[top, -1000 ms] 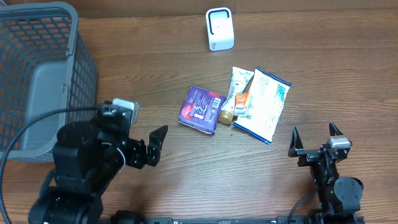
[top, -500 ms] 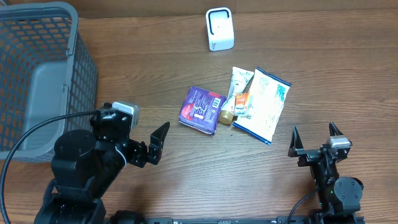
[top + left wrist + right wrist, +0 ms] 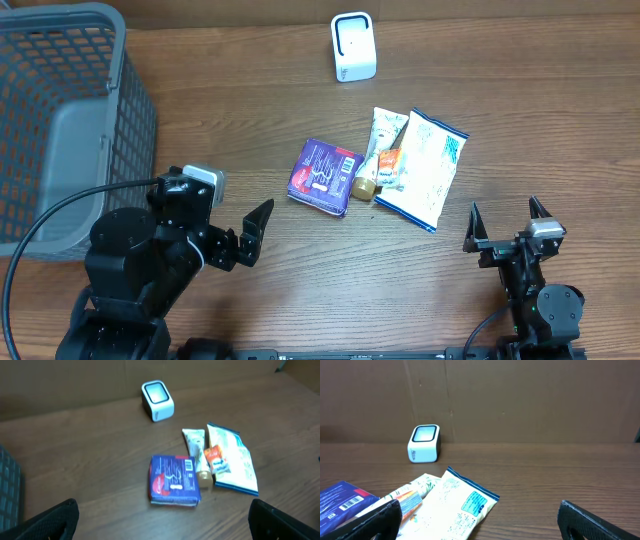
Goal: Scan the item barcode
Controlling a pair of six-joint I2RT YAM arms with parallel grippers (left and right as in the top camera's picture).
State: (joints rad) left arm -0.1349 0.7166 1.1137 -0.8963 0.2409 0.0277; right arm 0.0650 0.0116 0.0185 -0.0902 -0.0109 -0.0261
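The left gripper (image 3: 250, 235) and right gripper (image 3: 503, 205) are seen fully spread, with nothing gripped. The pack (image 3: 324, 176), lying mid-table just beside the tube (image 3: 385, 135), is best taken by its edges, so that its upturned barcode is left uncovered and can be faced to the scanner (image 3: 353, 46). One each is counted: pack, tube, bag (image 3: 428, 165), sachet (image 3: 391, 164), scanner, basket (image 3: 60, 120).
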